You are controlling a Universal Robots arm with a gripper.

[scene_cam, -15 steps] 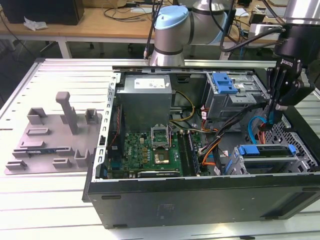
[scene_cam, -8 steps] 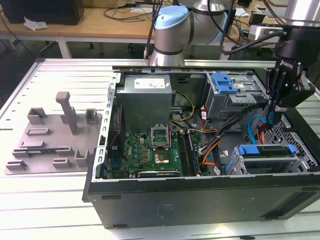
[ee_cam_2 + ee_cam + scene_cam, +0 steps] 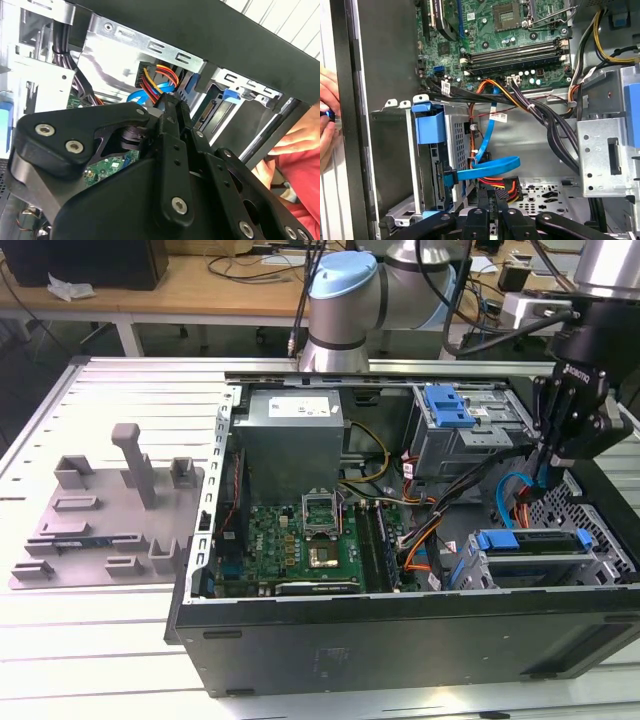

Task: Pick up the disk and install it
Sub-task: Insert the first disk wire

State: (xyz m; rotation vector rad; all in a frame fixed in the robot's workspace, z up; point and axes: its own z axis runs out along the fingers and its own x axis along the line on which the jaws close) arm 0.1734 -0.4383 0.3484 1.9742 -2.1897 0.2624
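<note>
1. A slatted metal table (image 3: 110,390) carries everything, with a wooden bench behind it.
2. An open black computer case (image 3: 400,640) lies on its side across the table, its insides facing up.
3. The robot arm (image 3: 345,300) rises from behind the case, and its black wrist reaches over the end of the case at the exterior view's right.
4. A grey moulded fixture tray (image 3: 100,510) sits on the table just beside the case, at the exterior view's left.
5. Inside the case, a grey power supply box (image 3: 290,435) sits next to the green motherboard (image 3: 300,540).
6. A metal drive cage (image 3: 590,565) stands in the corner of the case near the arm.
7. The disk (image 3: 530,540) sits in that cage. In the first wrist view its blue frame (image 3: 430,127) is slotted between the cage walls.
8. The gripper (image 3: 492,192) hangs inside the case, near the cage but apart from the disk. Its fingers are nearly together with something thin between them.
9. A flat blue cable (image 3: 490,167) runs from the disk's end to pass just in front of the fingertips, with orange and red wires (image 3: 495,182) beside it.
10. A person's hand (image 3: 326,120) rests at the outer edge of the case.
</note>
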